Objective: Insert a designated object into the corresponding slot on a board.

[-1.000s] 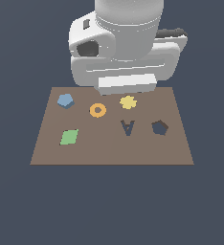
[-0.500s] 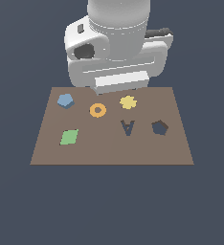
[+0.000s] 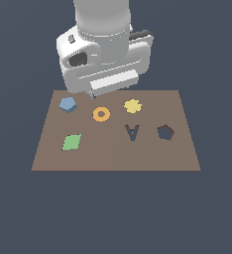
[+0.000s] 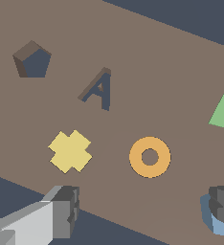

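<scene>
Brown board (image 3: pixel 116 154) lies flat at mid-frame in the exterior view. Light-blue pentagon block (image 3: pixel 68 104) sits at its upper left corner, flat on the board. Pentagon slot (image 3: pixel 165 132) at right, well apart, just beside the letter-A cutout (image 3: pixel 132 132). Orange ring (image 3: pixel 101 114) and yellow flower shape (image 3: pixel 133 105) lie between. Claw (image 4: pixel 145 213) hangs wide, holding nothing; one finger (image 4: pixel 223 203) overlaps the block.

Bulky white arm casing, grey-fingered gripper (image 4: pixel 140 210)
</scene>
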Tool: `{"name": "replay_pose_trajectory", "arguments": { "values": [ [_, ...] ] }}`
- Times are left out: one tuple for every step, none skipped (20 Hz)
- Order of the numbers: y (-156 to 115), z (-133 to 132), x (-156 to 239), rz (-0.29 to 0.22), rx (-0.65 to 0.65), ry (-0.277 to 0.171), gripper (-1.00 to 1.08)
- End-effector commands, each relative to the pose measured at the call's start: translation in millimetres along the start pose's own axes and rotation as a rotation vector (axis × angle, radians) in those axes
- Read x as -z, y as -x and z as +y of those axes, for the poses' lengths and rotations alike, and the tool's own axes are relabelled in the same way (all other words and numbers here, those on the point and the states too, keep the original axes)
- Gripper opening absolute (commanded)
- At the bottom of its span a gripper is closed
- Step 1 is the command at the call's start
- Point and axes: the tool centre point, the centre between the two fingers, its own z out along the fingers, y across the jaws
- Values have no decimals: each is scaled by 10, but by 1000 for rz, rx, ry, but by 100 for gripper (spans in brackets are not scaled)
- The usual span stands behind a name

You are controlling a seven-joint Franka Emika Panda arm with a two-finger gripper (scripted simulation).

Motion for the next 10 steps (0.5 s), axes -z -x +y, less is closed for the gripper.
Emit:
{"name": "replay_pose_trajectory", "arguments": {
  "values": [
    [109, 77, -69, -1, 63, 1, 100],
    [153, 112, -98, -1, 90, 2, 100],
    [197, 150, -128, -1, 118, 2, 100],
    [240, 189, -159, -1, 146, 3, 100],
    [282, 230, -189, -1, 174, 3, 100],
    [323, 271, -219, -2, 202, 4, 100],
    [362, 314, -249, -2, 230, 4, 100],
    [400, 358, -279, -2, 258, 5, 100],
    [437, 404, -310, -2, 285, 5, 100],
    [472, 451, -340, -2, 313, 6, 100]
  ]
}}
